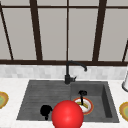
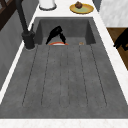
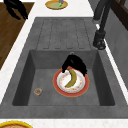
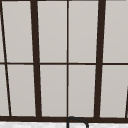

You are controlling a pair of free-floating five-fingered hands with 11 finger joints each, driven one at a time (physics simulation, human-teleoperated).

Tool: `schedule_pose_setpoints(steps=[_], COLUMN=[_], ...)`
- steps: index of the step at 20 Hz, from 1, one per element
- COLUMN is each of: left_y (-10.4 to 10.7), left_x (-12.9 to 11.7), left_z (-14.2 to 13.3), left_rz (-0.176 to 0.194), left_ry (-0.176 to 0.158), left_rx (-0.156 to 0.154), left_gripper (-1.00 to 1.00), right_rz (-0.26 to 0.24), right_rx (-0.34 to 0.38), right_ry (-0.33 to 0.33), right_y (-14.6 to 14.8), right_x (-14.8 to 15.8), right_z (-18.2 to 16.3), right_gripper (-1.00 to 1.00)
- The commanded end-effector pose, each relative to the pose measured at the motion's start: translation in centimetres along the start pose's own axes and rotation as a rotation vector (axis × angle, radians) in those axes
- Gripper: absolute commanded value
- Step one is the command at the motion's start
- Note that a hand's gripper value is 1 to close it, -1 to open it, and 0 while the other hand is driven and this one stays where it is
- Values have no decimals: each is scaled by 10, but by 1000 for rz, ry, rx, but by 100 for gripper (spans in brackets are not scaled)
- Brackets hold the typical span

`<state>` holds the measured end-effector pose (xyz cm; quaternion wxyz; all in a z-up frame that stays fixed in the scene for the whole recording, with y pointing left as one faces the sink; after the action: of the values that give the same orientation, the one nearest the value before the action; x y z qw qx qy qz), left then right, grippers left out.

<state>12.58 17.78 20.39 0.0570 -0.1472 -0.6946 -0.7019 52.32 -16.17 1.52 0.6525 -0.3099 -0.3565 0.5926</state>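
Observation:
A red-rimmed white plate (image 3: pixel 60 88) with a banana (image 3: pixel 71 79) on it lies in the sink basin (image 3: pixel 45 77); it also shows as the plate (image 1: pixel 89 108) in the front view. My right hand (image 1: pixel 82 95) hangs just above the plate's far rim, fingers relaxed and pointing down at the banana's end, holding nothing; the same hand (image 3: pixel 73 63) (image 2: pixel 56 34) shows in both side views. My left hand (image 1: pixel 45 111) floats open out in front of the counter's front edge, by the drainboard, as the hand (image 2: pixel 122 38) (image 3: pixel 15 8) does in the side views. A big red ball (image 1: pixel 67 115) sits low in the middle of the front view.
A black faucet (image 1: pixel 68 74) stands behind the sink. The ribbed drainboard (image 2: pixel 65 75) lies left of the basin. A small round item (image 3: pixel 38 91) rests on the basin floor. Yellow plates with food (image 1: pixel 2 99) (image 1: pixel 124 110) flank the sink, and a white container (image 1: pixel 125 83) stands at the right.

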Motion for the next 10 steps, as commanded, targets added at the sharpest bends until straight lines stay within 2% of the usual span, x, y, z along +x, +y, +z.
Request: schedule_pose_setpoints(steps=[1,5,10], left_y=[0,0,0], left_x=[0,0,0], left_z=[0,0,0], left_rz=[0,0,0], left_ry=[0,0,0], left_rx=[0,0,0], left_gripper=[0,0,0], right_rz=[38,58,48], right_rx=[-1,-3,-5], right_ry=[15,17,8], right_y=[-5,-17,-28], right_x=[-2,-14,-34], right_z=[8,34,60], right_gripper=[-100,-100,-100])
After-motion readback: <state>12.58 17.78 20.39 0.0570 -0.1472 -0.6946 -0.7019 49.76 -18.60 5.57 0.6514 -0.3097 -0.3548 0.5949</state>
